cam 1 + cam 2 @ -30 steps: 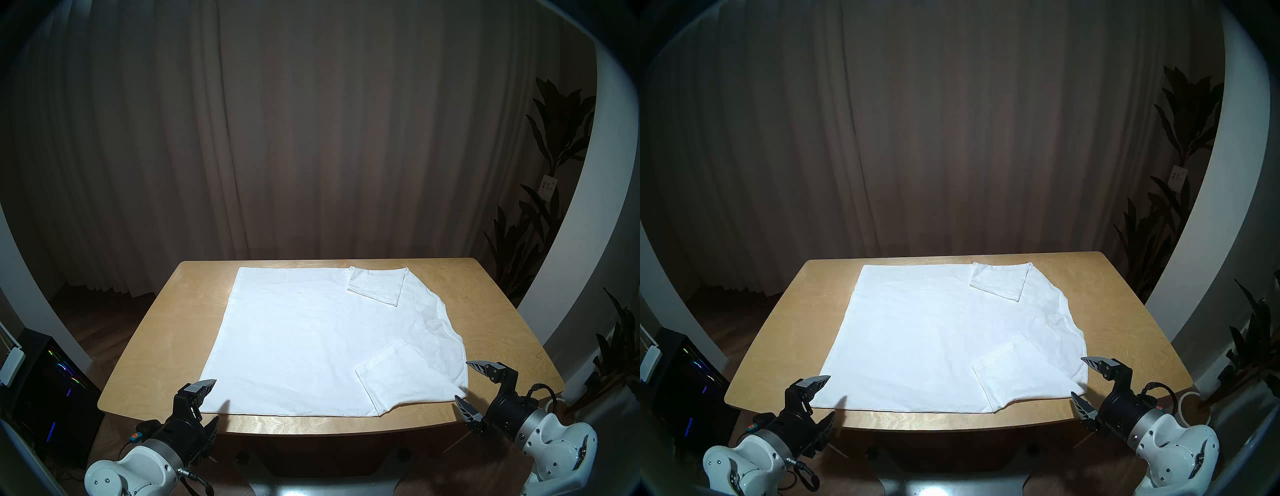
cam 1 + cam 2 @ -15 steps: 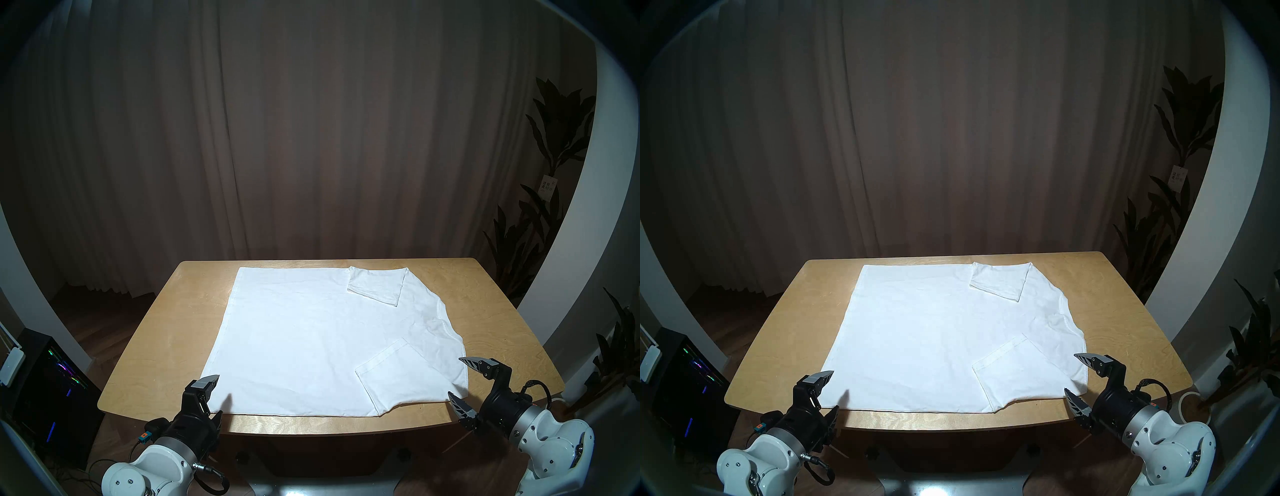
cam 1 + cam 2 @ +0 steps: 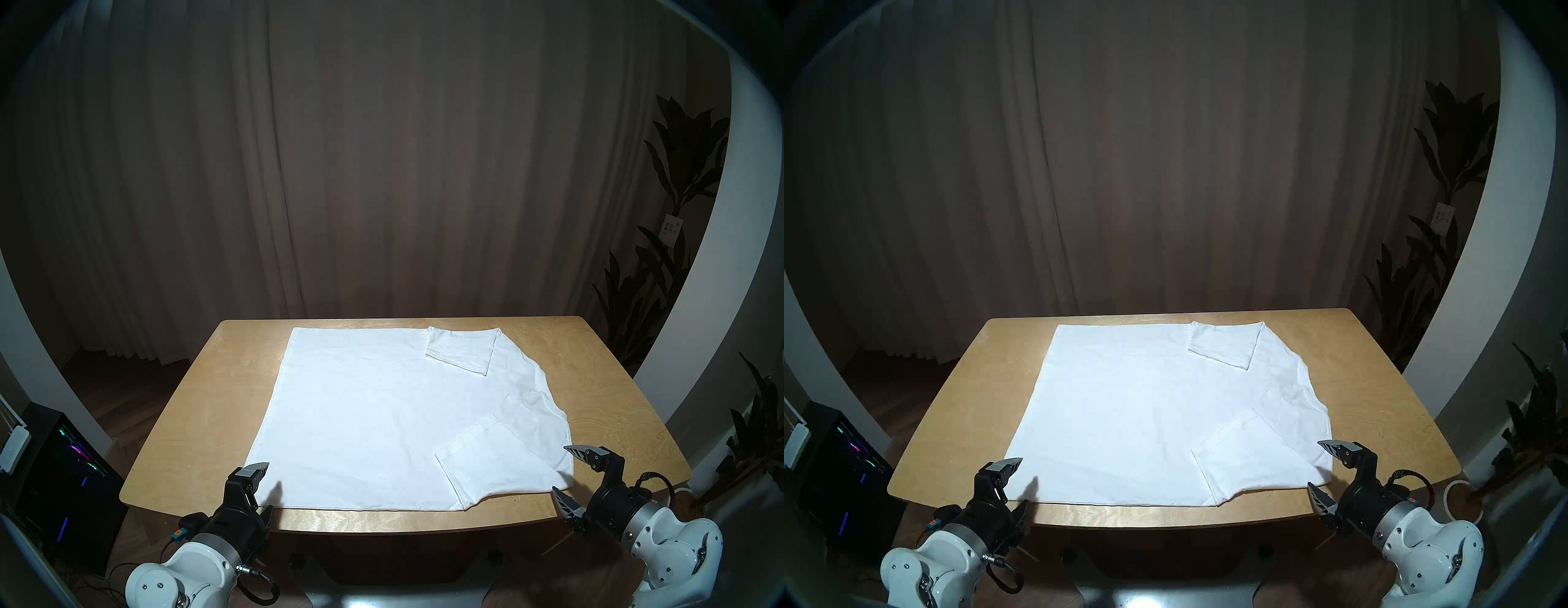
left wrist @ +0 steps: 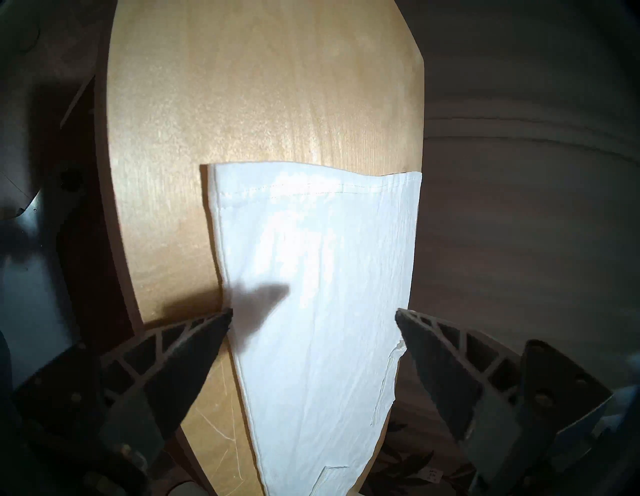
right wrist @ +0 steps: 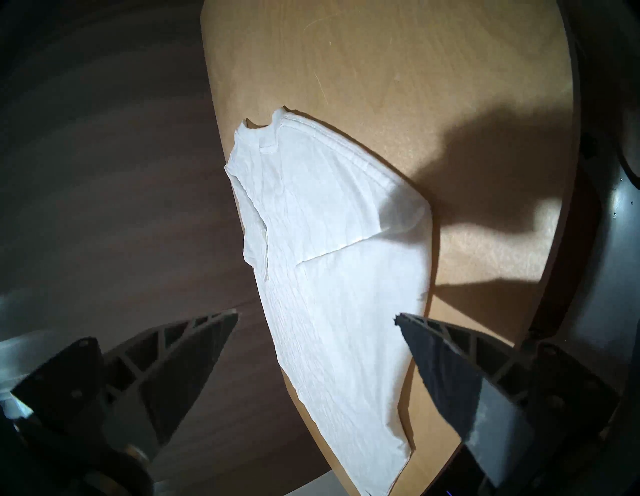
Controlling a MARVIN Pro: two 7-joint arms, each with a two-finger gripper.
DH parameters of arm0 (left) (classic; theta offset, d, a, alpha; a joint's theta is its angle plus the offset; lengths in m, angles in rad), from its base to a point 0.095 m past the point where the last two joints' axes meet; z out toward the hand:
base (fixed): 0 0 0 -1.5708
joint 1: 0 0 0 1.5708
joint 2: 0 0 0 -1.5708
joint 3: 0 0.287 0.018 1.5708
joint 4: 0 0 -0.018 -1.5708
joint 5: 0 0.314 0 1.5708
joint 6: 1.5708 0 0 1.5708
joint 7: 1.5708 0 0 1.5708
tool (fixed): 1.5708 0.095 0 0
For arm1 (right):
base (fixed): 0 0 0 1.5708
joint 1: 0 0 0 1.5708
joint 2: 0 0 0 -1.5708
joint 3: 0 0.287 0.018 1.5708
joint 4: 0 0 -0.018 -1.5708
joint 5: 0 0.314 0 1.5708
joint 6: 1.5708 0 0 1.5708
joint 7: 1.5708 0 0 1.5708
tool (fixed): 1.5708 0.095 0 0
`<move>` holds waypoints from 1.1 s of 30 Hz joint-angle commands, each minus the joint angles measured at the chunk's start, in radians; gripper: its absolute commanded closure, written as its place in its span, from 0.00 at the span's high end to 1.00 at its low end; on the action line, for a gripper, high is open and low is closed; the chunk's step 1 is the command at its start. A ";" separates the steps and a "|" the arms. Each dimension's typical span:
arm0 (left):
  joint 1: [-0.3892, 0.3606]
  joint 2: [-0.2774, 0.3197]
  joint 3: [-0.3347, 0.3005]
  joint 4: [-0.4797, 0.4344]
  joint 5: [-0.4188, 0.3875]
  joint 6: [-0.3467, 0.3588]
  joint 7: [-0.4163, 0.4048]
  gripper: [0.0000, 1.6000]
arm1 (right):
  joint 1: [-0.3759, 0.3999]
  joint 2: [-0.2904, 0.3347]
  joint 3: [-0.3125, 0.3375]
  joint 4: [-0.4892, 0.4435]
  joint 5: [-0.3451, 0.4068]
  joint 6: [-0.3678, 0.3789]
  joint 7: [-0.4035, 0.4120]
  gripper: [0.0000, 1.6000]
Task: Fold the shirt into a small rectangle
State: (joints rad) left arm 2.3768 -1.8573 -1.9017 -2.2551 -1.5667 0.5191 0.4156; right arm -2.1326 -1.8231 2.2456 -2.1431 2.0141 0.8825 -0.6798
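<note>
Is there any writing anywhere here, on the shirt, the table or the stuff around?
Paper tag hanging on the plant: dark printed characters, too small to read.
White shirt: no print.
Wooden table: no writing.
Nothing else readable.

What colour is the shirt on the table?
Plain white shirt, no print; clearest in the head view.

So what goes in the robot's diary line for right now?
shirt: flat on table, sleeves folded in | left gripper: open, near corner | right gripper: open, near corner
</note>
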 commanded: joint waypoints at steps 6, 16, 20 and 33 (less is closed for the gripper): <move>-0.032 0.022 -0.027 0.003 -0.055 0.034 0.075 1.00 | -0.060 -0.062 0.000 -0.062 -0.095 0.040 0.111 1.00; -0.042 0.027 -0.031 0.012 -0.048 0.037 0.103 1.00 | -0.052 -0.053 -0.031 -0.045 -0.160 -0.074 0.127 1.00; -0.047 0.029 -0.029 0.013 -0.033 0.032 0.121 1.00 | -0.039 -0.040 -0.054 -0.035 -0.181 -0.121 0.123 1.00; -0.078 0.043 -0.045 0.046 -0.050 0.039 0.169 1.00 | -0.023 -0.020 -0.110 -0.012 -0.246 -0.179 0.113 1.00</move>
State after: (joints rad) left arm 2.3012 -1.8215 -1.9357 -2.2385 -1.6119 0.5561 0.5617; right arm -2.1655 -1.8541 2.1550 -2.1489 1.7868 0.7165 -0.5684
